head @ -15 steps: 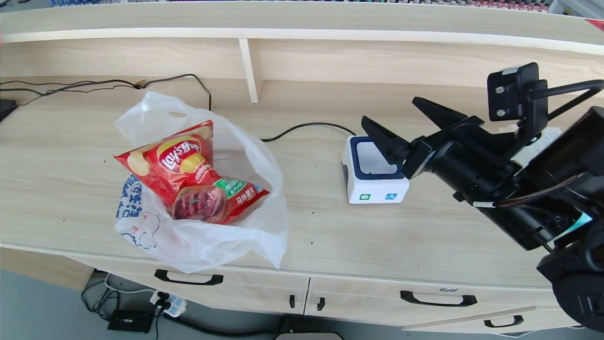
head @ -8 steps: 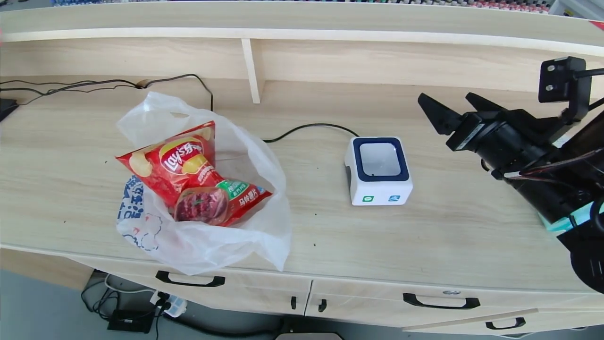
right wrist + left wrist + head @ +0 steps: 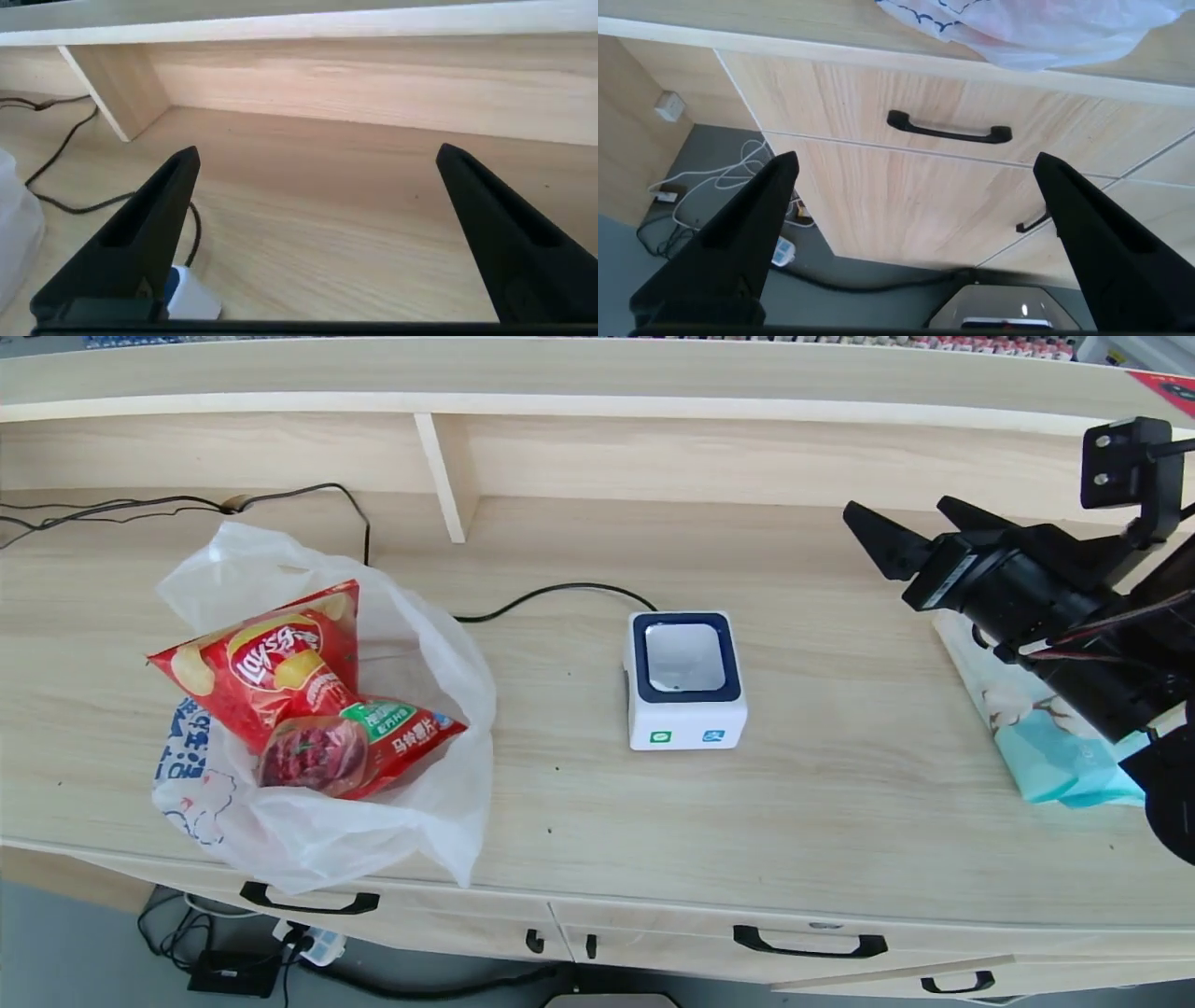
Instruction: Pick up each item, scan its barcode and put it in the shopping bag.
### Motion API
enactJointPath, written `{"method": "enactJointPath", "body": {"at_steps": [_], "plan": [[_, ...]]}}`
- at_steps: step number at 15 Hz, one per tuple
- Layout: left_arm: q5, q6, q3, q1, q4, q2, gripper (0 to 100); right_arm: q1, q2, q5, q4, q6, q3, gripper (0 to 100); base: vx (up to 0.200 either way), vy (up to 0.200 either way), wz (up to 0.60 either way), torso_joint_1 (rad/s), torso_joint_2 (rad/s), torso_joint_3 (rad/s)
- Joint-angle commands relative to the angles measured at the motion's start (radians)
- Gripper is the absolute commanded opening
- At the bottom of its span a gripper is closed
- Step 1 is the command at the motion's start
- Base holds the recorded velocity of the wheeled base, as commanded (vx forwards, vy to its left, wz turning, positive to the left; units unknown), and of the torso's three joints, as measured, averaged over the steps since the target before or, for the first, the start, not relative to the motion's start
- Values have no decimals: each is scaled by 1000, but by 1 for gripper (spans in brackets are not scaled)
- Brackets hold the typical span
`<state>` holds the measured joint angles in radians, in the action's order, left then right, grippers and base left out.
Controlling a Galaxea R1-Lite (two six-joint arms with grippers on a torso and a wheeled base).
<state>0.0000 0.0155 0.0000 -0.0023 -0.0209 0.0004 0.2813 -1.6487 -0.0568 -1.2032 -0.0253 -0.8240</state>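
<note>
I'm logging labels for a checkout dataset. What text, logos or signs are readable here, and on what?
Chip bag: brand logo and Chinese characters, not quoted; small print blurred.
Shopping bag: blue characters, creased, unreadable.
Scanner: green and blue icons, no legible words.
Teal packet: no text legible.

I see two small icons on the scanner [image 3: 686, 709]; left of it, lettering on the red chip bag [image 3: 299, 695] and blue print on the shopping bag [image 3: 184, 747].

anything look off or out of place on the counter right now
The shopping bag lies slumped, its lower edge overhanging the front of the counter, and the red chips packet sticks partly out of its mouth. Nothing spilled or damaged.
</note>
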Motion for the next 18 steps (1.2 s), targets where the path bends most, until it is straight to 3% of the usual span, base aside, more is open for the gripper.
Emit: {"method": "enactJointPath", "body": {"at_steps": [1,3,4,6,12,16,18], "plan": [[0,1,0,1,-1,1,100,-7,-5,25,7,15,-3,100,-200,0,0,12,7,-12],[0,1,0,1,-1,1,100,-48,9,72,76,22,3,100,-200,0,0,-5,2,5],[0,1,0,1,-1,1,100,-91,53,64,205,62,-3,100,-200,0,0,-51,-32,12],[0,1,0,1,-2,1,100,-126,78,18,318,85,-21,100,0,-100,0,-6,1,6],[0,-2,0,1,-4,1,100,-379,147,-81,861,283,-253,100,0,0,0,8,4,-2],[0,0,0,1,-4,1,100,-545,124,-147,907,369,-283,100,0,0,0,0,0,0],[0,0,0,1,-4,1,100,-564,122,-190,909,384,-250,100,0,0,0,0,0,0]]}}
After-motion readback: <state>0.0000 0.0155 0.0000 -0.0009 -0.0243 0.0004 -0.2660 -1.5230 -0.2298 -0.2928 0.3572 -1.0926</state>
